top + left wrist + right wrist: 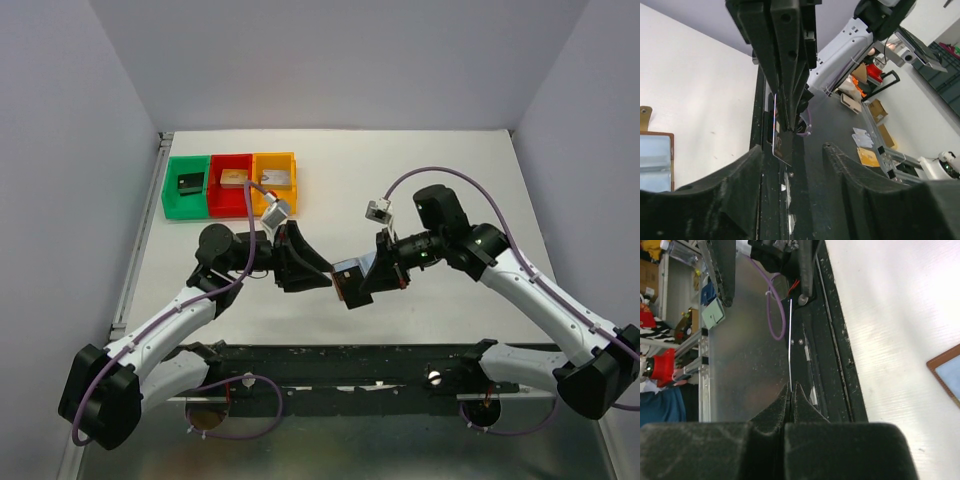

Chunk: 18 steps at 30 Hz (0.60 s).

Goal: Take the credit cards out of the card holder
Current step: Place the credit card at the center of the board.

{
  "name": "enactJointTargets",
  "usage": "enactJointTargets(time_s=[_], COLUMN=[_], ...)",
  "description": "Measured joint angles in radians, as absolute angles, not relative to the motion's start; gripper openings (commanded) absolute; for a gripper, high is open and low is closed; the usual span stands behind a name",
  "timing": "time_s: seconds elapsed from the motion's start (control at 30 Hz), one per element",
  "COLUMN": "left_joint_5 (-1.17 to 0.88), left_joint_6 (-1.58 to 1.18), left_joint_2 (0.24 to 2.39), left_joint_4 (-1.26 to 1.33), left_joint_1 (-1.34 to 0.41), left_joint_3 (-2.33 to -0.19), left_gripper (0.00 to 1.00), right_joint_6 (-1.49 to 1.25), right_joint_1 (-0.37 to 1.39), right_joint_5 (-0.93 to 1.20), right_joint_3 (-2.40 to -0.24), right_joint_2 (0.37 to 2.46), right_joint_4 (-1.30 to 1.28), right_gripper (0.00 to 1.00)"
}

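The card holder (346,281) is a brown wallet lying open on the table between the two grippers. Its pale blue lining shows at the left edge of the left wrist view (654,161), and its corner shows in the right wrist view (949,371). My right gripper (372,280) is shut on a thin dark card (782,145), seen edge-on in the right wrist view (790,340). It holds the card above the table's near edge. My left gripper (318,275) is open and empty. Its fingers (735,185) stand on either side of the held card and do not touch it.
A green bin (186,187), a red bin (232,183) and an orange bin (275,180) stand in a row at the back left, each with a block inside. The black mounting rail (360,360) runs along the near edge below the grippers.
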<state>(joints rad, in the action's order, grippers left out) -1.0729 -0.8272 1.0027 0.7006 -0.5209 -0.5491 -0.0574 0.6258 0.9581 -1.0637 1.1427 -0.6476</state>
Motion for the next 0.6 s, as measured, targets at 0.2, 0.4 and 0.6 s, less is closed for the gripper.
enactJointTargets(time_s=[0.2,0.4,0.6], left_joint_5=[-1.138,-1.179,-1.191], left_joint_6=[-0.866,-0.885,-0.892], left_joint_2=[1.027,1.079,1.097], left_joint_4=[0.757,0.759,0.761], left_joint_1=[-0.521,-0.521,-0.524], left_joint_3=[-0.550,-0.569,-0.582], left_gripper=[0.52,0.52,0.39], right_joint_6=[0.003,0.048,0.066], right_joint_1=[0.662,0.704,0.730], right_joint_5=[0.957,0.943,0.914], right_joint_3=[-1.121,-1.184,-1.193], right_joint_2=[1.179,1.195,1.225], right_joint_4=[-0.744,-0.810,-0.839], right_gripper=[0.00,0.00,0.00])
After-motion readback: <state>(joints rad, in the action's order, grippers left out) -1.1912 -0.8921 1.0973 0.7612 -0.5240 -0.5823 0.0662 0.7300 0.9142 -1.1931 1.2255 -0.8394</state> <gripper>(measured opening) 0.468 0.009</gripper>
